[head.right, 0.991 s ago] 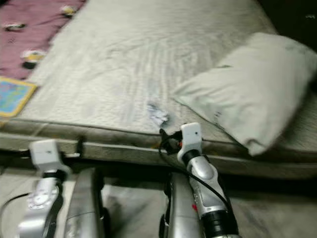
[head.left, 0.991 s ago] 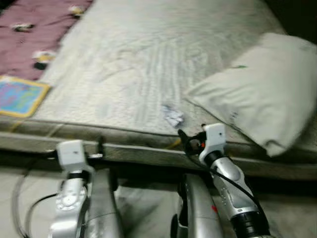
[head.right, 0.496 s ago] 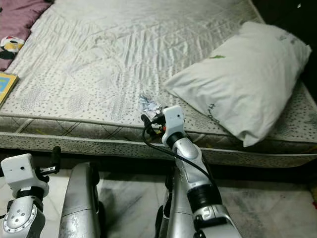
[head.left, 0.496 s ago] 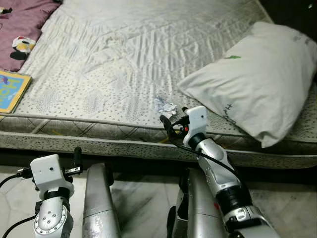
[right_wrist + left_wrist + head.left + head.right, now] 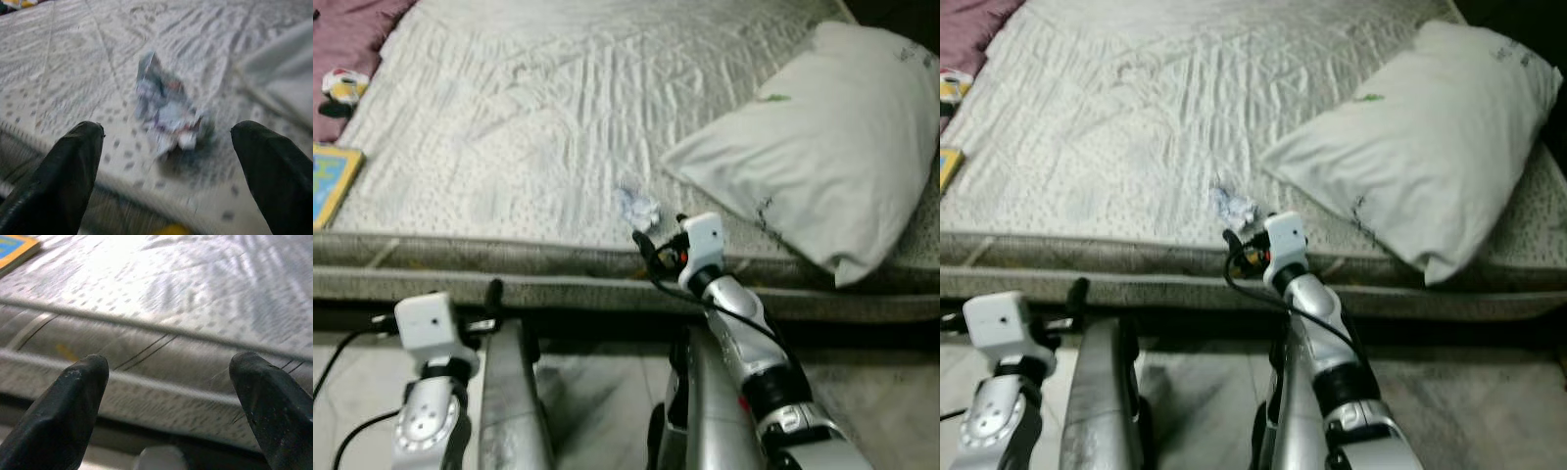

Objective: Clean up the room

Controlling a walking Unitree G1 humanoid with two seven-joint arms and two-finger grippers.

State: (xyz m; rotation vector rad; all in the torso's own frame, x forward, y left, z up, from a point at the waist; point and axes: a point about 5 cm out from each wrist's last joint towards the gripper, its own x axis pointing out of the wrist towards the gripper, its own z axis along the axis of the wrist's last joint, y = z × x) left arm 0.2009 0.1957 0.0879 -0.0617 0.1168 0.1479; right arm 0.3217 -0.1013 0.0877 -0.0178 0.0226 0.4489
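Right now the right gripper (image 5: 166,161) hangs at the near edge of the mattress (image 5: 538,117), its fingers (image 5: 63,171) spread wide, with a crumpled wrapper (image 5: 639,207) lying on the mattress just beyond the tips and touching neither of them. Just right of the wrapper a white pillow (image 5: 822,147) lies across the far right of the mattress, while a book (image 5: 331,181) sits at the left edge and a maroon blanket (image 5: 352,20) fills the far left corner. Lower down on the left, the left gripper (image 5: 166,382) faces the mattress's side with its fingers (image 5: 73,401) spread and nothing between them.
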